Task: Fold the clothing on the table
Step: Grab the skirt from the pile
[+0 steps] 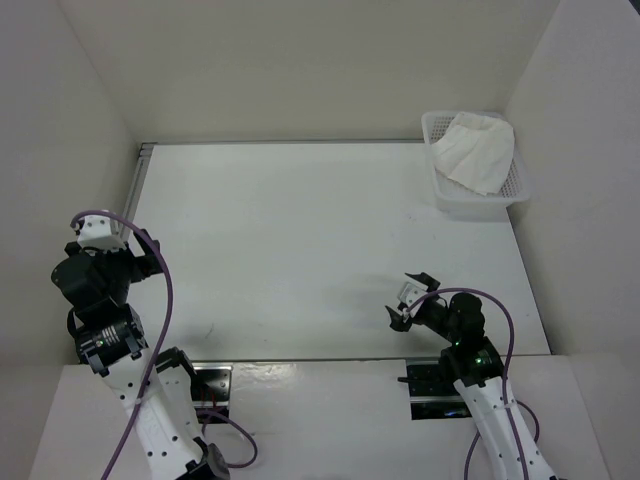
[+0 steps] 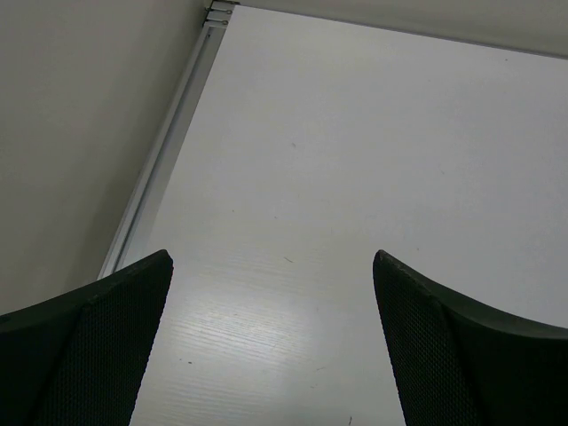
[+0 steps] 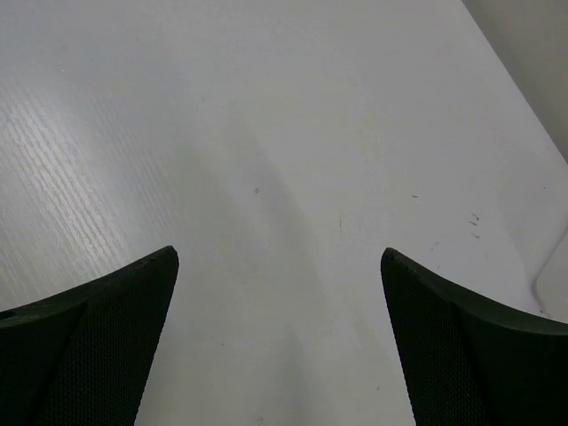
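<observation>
The clothing [image 1: 478,150] is a crumpled white fabric heap lying in a white perforated basket [image 1: 481,206] at the far right corner of the table [image 1: 320,230]. My left gripper [image 1: 148,255] [image 2: 272,257] hovers open at the table's left side, with only bare tabletop between its fingers. My right gripper [image 1: 405,300] [image 3: 280,252] is open too, low over the near right part of the table and empty. Both grippers are far from the clothing, which neither wrist view shows.
White walls enclose the table on the left, back and right. A thin metal rim [image 2: 169,142] runs along the table's left edge beside the left gripper. The basket stands against the right wall.
</observation>
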{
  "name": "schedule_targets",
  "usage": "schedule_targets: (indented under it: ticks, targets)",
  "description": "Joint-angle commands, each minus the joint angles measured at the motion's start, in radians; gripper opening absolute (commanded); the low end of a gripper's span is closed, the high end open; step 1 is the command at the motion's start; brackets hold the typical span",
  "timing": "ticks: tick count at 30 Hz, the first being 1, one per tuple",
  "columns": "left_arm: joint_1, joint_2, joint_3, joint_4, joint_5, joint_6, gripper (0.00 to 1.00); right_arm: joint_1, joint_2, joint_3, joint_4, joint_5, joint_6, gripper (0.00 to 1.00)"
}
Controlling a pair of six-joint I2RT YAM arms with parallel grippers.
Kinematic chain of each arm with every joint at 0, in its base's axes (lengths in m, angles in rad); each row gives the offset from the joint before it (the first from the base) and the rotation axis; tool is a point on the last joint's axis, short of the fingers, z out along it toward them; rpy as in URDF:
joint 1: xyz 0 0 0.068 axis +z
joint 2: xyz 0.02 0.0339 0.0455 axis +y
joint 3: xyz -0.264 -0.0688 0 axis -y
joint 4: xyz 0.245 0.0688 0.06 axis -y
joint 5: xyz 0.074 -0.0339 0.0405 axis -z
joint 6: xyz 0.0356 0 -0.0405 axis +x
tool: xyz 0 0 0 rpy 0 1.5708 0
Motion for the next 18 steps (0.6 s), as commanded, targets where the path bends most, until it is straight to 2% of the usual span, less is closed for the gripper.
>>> schedule_targets:
  ticks: [1,9,10,12,14,17,18]
  targets:
    - [0.0,0.005,-0.005,0.037,0.015,0.009,0.99,0.007,-0.086,-0.008,0.035,-0.019,0.012,0.99]
    - [0.0,0.005,-0.005,0.037,0.015,0.018,0.99,0.007,-0.086,-0.008,0.035,0.004,-0.002,0.99]
    - [0.0,0.005,-0.005,0.037,0.015,0.018,0.99,0.007,-0.086,0.006,0.035,0.004,-0.02,0.99]
    - [0.0,0.005,-0.005,0.037,0.015,0.018,0.99,0.007,-0.086,0.024,-0.026,-0.043,-0.179,0.99]
    - [0.0,-0.004,-0.005,0.037,0.024,0.018,0.99,0.007,-0.086,0.062,0.033,-0.01,-0.116,0.99]
    - [0.0,-0.004,-0.005,0.037,0.024,0.018,0.99,0.007,-0.086,0.162,0.053,0.045,-0.148,0.99]
    - [0.0,-0.004,-0.005,0.037,0.024,0.018,0.99,0.007,-0.086,0.182,0.151,0.104,-0.07,0.99]
